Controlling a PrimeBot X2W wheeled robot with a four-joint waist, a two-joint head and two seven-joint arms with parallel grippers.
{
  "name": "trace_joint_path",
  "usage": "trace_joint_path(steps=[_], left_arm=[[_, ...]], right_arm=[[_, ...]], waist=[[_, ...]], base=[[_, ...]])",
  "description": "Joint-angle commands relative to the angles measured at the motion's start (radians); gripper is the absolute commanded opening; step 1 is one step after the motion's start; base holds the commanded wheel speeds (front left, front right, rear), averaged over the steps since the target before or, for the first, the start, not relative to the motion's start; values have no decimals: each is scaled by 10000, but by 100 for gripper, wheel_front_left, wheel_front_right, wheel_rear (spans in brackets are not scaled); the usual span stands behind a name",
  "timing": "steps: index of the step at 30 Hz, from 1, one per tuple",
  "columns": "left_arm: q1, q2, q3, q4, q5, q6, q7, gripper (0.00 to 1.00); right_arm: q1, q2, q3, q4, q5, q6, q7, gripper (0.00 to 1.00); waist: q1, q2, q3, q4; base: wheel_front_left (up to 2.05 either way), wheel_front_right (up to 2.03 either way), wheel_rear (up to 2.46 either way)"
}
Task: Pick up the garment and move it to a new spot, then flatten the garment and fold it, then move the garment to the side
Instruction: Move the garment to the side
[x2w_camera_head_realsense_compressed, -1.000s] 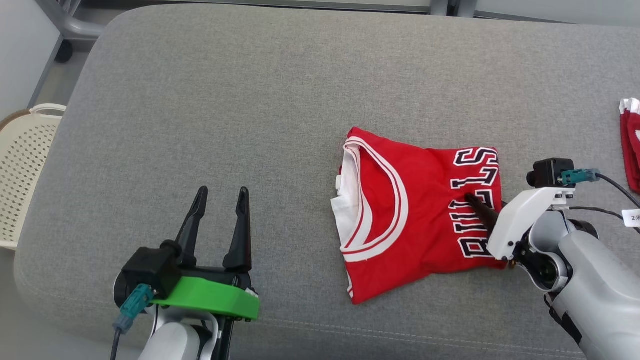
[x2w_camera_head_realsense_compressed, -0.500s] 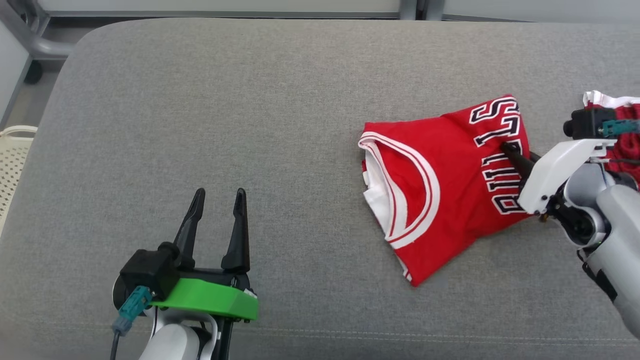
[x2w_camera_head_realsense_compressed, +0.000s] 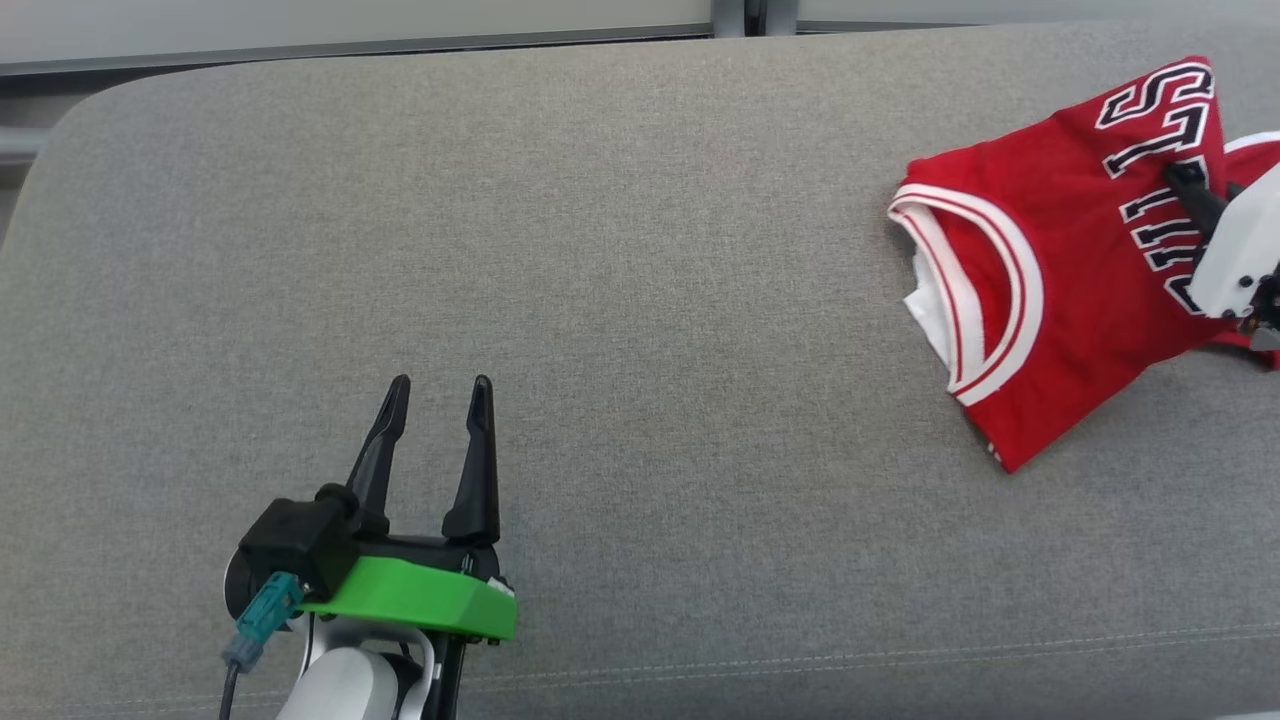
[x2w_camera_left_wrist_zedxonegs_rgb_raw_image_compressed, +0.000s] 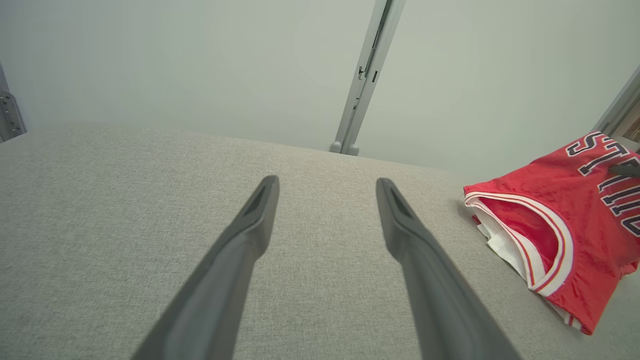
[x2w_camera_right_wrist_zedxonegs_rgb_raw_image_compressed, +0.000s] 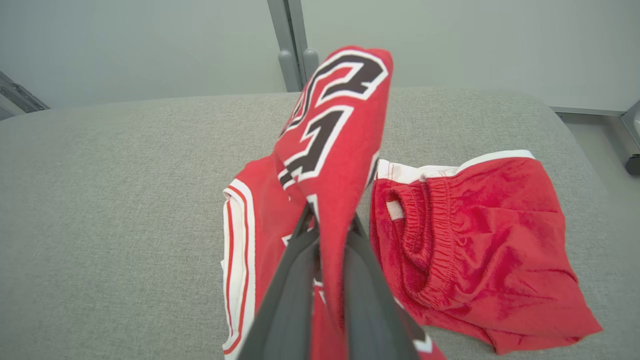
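The garment (x2w_camera_head_realsense_compressed: 1050, 270) is a folded red jersey with white trim and black letters, lying at the far right of the grey cushion (x2w_camera_head_realsense_compressed: 600, 300). My right gripper (x2w_camera_head_realsense_compressed: 1188, 185) is shut on its lettered edge. In the right wrist view, a fold of the garment (x2w_camera_right_wrist_zedxonegs_rgb_raw_image_compressed: 335, 150) rises between the fingers of my right gripper (x2w_camera_right_wrist_zedxonegs_rgb_raw_image_compressed: 330, 217). My left gripper (x2w_camera_head_realsense_compressed: 441, 388) hovers open over bare cushion at the lower left, far from the jersey. The left wrist view shows the left gripper (x2w_camera_left_wrist_zedxonegs_rgb_raw_image_compressed: 327, 184) with nothing between its fingers and the garment (x2w_camera_left_wrist_zedxonegs_rgb_raw_image_compressed: 565, 235) off to the right.
Red shorts (x2w_camera_right_wrist_zedxonegs_rgb_raw_image_compressed: 475, 240) with a white waistband lie crumpled right beside the jersey, near the cushion's right end. A grey post (x2w_camera_left_wrist_zedxonegs_rgb_raw_image_compressed: 365, 75) stands behind the cushion against a pale wall. The cushion's rounded left corner (x2w_camera_head_realsense_compressed: 70, 120) shows at the upper left.
My right gripper has shut on the jersey's lettered edge and pulled the jersey right and farther back, up beside the red shorts. The head view has shifted as well. The left gripper stays open.
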Motion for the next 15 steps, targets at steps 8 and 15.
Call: trace_joint_path(steps=[8,15], left_arm=[[-155,202,8,-104,-5,1,-18,100],[-317,333,128,-395,81,153,76,100]], right_arm=[[-528,-488,-1123,43,-1150,-4,398,0],[-816,-406,-1650,296,-1787,-4,516,0]], waist=[[0,-1,306,-138],[0,-1,559,-185]], base=[[0,0,0],[0,0,0]])
